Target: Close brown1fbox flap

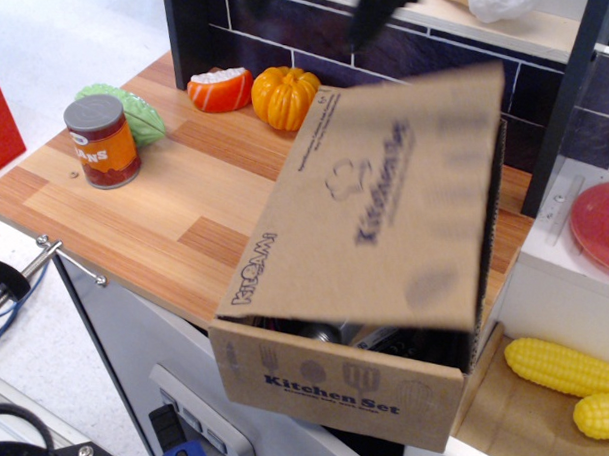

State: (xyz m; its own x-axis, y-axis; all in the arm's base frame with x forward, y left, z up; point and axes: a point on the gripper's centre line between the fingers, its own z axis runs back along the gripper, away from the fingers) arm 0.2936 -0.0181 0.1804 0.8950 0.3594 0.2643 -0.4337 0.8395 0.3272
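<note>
Flap (385,201) nearly shut over brown1fbox (339,384), blurred, front-edge gap left; gripper (377,15) a dark blur at top, state unreadable.

flap (385,201) over brown1fbox (339,384), seemingly not flat | can (102,141) left on counter (185,224) | pumpkin (284,95) behind

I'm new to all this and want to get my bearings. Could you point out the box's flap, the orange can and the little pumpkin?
flap (385,201): main camera view, middle of its printed face.
orange can (105,146): main camera view, on its label.
pumpkin (284,95): main camera view, centre of its ribbed body.
</note>
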